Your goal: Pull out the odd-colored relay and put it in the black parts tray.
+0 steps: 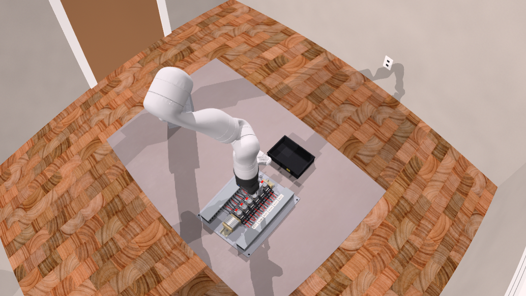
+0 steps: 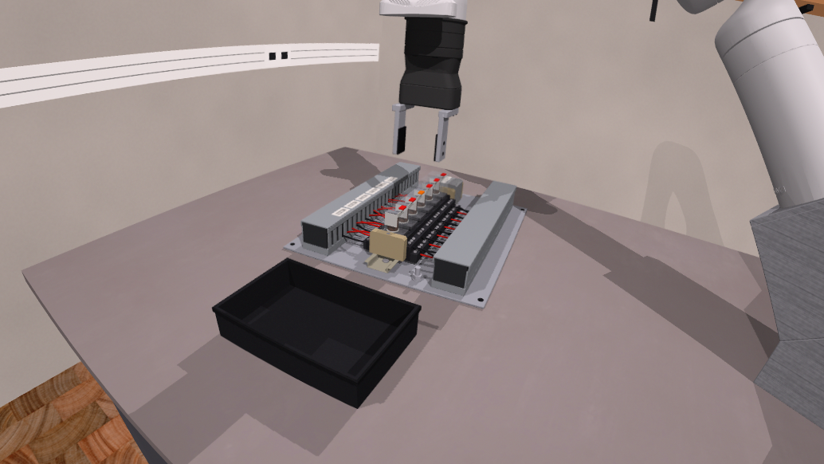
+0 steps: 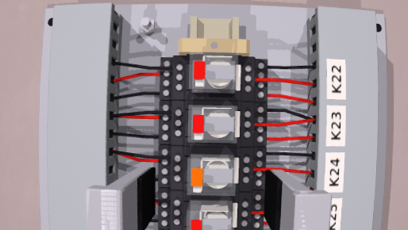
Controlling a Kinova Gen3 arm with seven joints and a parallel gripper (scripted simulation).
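The grey relay panel (image 1: 257, 238) (image 2: 496, 277) (image 3: 79, 99) lies flat on the table with a row of relays down its middle. In the wrist view the relay beside label K24 has an orange button (image 3: 197, 177) (image 2: 421, 191). The relays at K22 (image 3: 214, 73) and K23 (image 3: 214, 124) have red buttons, as does the one below K24. My gripper (image 2: 419, 152) (image 3: 209, 193) (image 1: 253, 194) is open and empty. It hangs a short way above the row, its fingers straddling the orange-button relay without touching it. The black parts tray (image 1: 299, 167) (image 2: 300, 357) stands empty beside the panel.
Grey wire ducts run along both sides of the relay row, with red and black wires between. A beige end clamp (image 3: 214, 45) (image 2: 387, 245) closes the row at the tray end. The arm's base (image 2: 790, 299) stands at the table's (image 2: 576, 374) far side.
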